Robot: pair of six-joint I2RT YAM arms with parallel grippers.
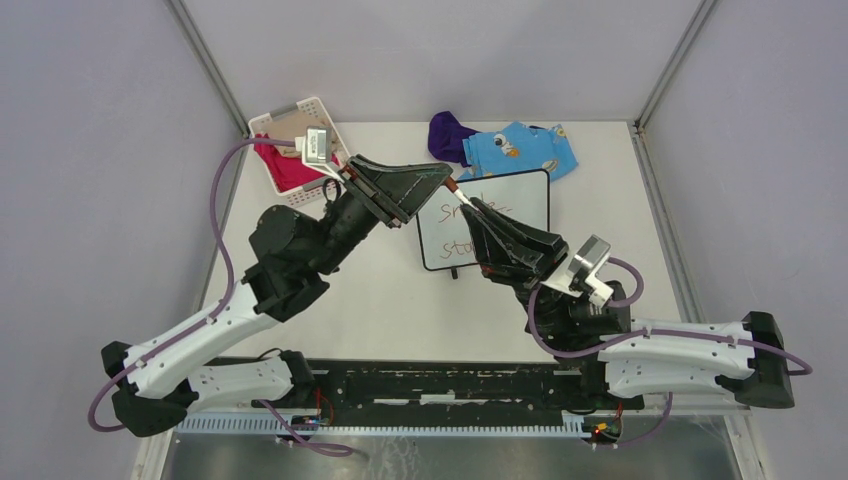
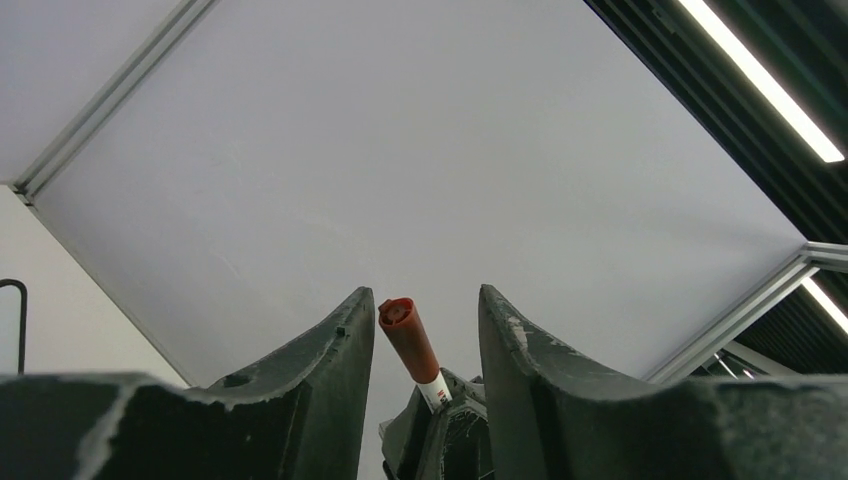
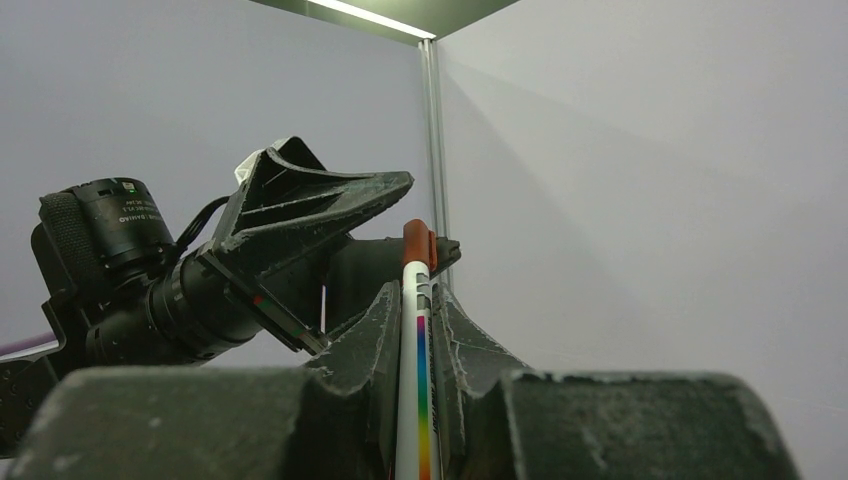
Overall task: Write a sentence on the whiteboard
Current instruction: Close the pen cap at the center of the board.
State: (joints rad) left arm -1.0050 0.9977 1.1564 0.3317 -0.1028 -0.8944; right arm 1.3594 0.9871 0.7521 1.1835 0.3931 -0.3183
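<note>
I see the white desk (image 1: 350,310) filling the middle of the top view. The whiteboard (image 1: 522,205) lies flat at centre frame, its lower right part hidden under my right hand (image 1: 470,206). Just above the board lie a blue printed cloth (image 1: 525,150) and a purple cloth (image 1: 450,135), and a white basket (image 1: 285,110) sits upper left. My right hand is clenched on a marker (image 3: 417,290). My left hand (image 1: 441,175) has its fingers parted either side of the marker's red cap (image 2: 405,335), not pinching it. The sentence (image 1: 456,244) shows only the reddish starts of two lines.
</note>
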